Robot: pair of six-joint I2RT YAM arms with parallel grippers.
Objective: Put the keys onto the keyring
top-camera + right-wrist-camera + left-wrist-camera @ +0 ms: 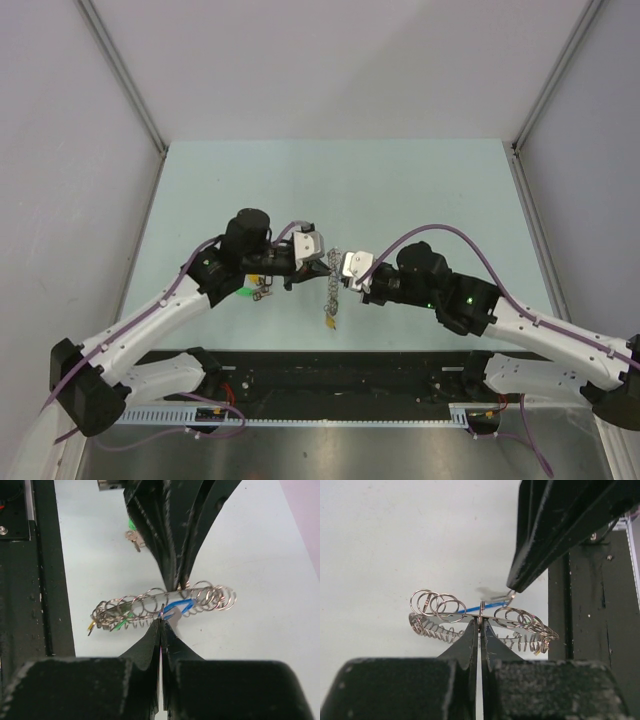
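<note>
The keyring (333, 285) hangs above the table between both arms, fringed with many small wire rings. My left gripper (481, 622) is shut on its flat silver band (445, 616), at the middle of the near side. From the opposite side my right gripper (161, 622) is shut on the small split ring of a blue-tagged key (180, 606), which lies against the keyring (145, 602). A green tag (122, 621) and a yellow tag (91, 627) dangle from the ring's near end. Another green-tagged key (246, 292) lies on the table under the left arm.
The black mounting rail (330, 365) runs along the table's near edge, close below both wrists. The loose green key with its metal blade (136, 541) rests on the pale table (420, 190) behind the left gripper's fingers (170, 530). Grey walls enclose the table at left and right.
</note>
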